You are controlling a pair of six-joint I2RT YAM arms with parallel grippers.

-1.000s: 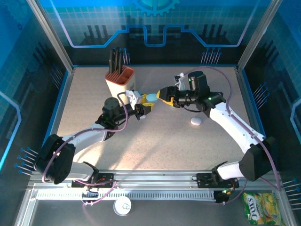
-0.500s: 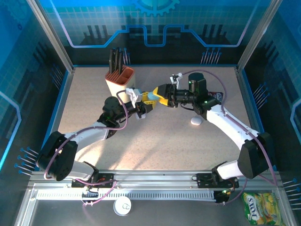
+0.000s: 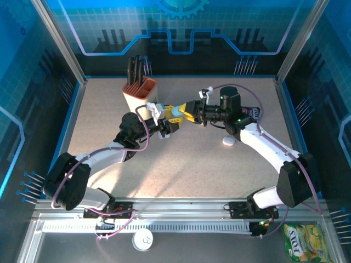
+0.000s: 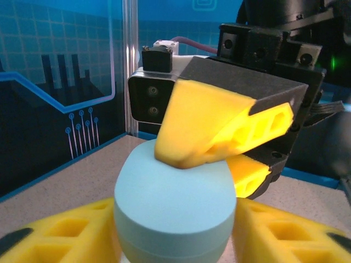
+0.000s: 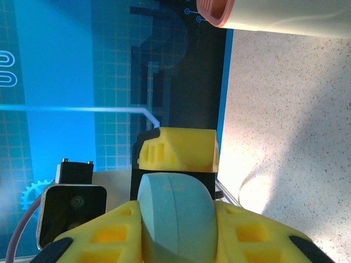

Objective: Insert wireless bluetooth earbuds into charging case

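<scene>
Presently the pale blue case is held off the desk, between both arms at mid-field. The left gripper has its fingers pinching the lower body from both sides. The right gripper has its fingers pinching the top end.

Judged step: handing the case from the left gripper to the right.

Recommendation: release the left grip and draw the case away with the right, gently and without twist. The smooth, rounded shell is likely to slip.

A white oval item lies on the desk near the right arm.
</scene>
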